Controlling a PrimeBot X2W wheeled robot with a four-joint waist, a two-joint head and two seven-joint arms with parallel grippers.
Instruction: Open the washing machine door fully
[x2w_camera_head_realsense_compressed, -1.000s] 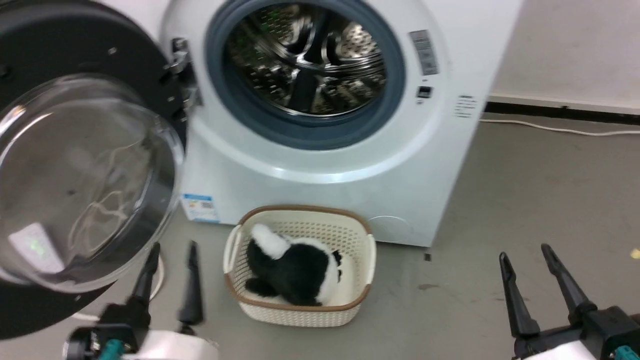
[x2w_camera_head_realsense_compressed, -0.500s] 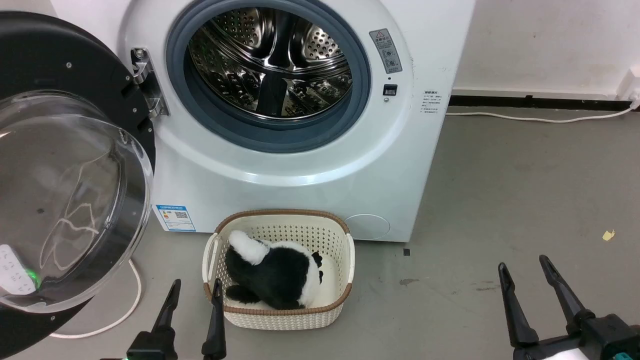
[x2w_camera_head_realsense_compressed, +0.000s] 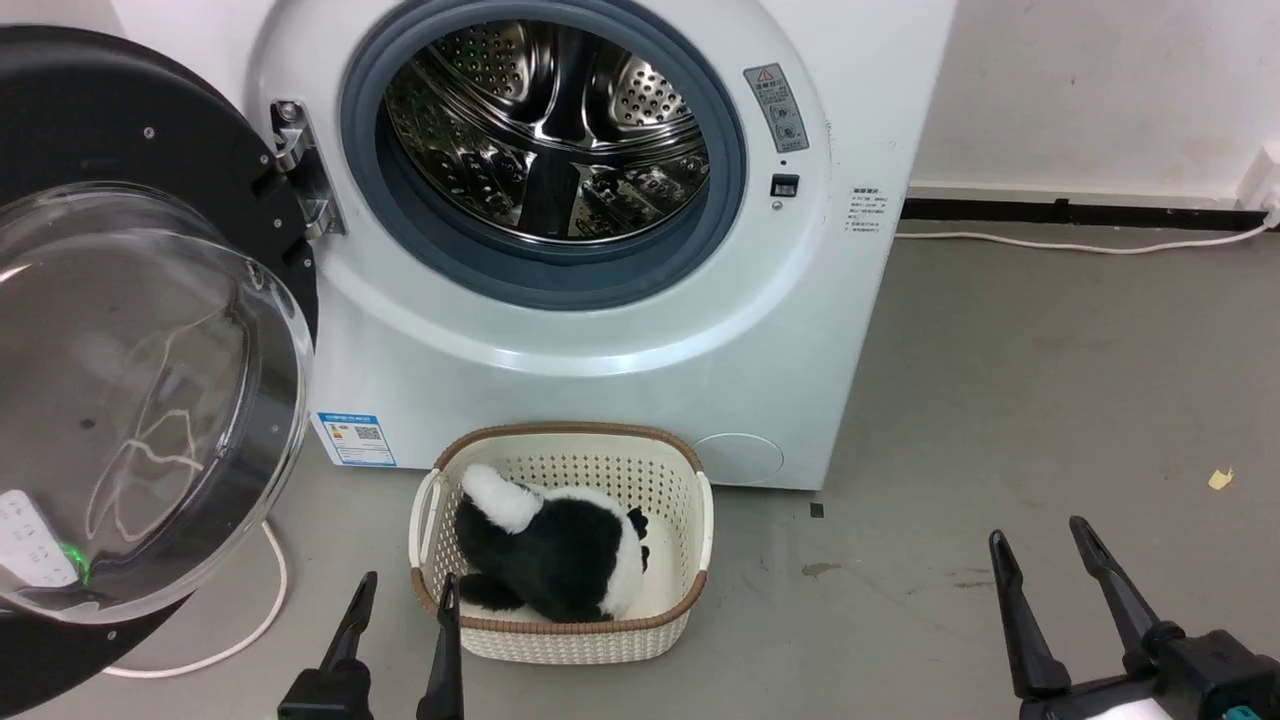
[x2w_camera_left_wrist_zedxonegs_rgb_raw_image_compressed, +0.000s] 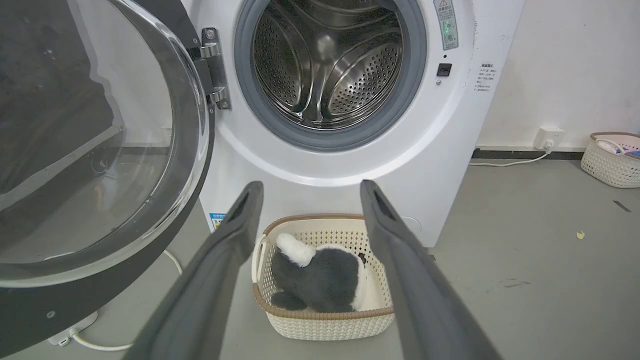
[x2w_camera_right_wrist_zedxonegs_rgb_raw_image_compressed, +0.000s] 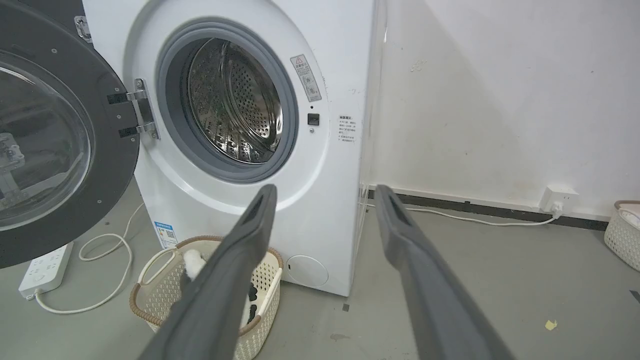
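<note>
The washing machine door (x2w_camera_head_realsense_compressed: 130, 330), a glossy-black disc with a clear domed glass centre, stands swung wide open at the left of the white machine (x2w_camera_head_realsense_compressed: 600, 340), held by its hinge (x2w_camera_head_realsense_compressed: 300, 165). It also shows in the left wrist view (x2w_camera_left_wrist_zedxonegs_rgb_raw_image_compressed: 90, 150) and the right wrist view (x2w_camera_right_wrist_zedxonegs_rgb_raw_image_compressed: 55, 150). The steel drum (x2w_camera_head_realsense_compressed: 550, 130) lies exposed inside its grey rubber ring. My left gripper (x2w_camera_head_realsense_compressed: 408, 588) is open and empty, low beside the basket and apart from the door. My right gripper (x2w_camera_head_realsense_compressed: 1035, 535) is open and empty over the floor at the lower right.
A cream basket (x2w_camera_head_realsense_compressed: 700, 520) holding a black-and-white plush toy (x2w_camera_head_realsense_compressed: 555, 550) sits on the floor before the machine. A white cable (x2w_camera_head_realsense_compressed: 250, 625) and power strip (x2w_camera_right_wrist_zedxonegs_rgb_raw_image_compressed: 45, 267) lie under the door. Another basket (x2w_camera_left_wrist_zedxonegs_rgb_raw_image_compressed: 612, 160) stands by the right wall.
The head camera has shifted, so the machine sits further left than a second ago. My left gripper has moved right and down, away from the door's lower edge. The door stays open.
</note>
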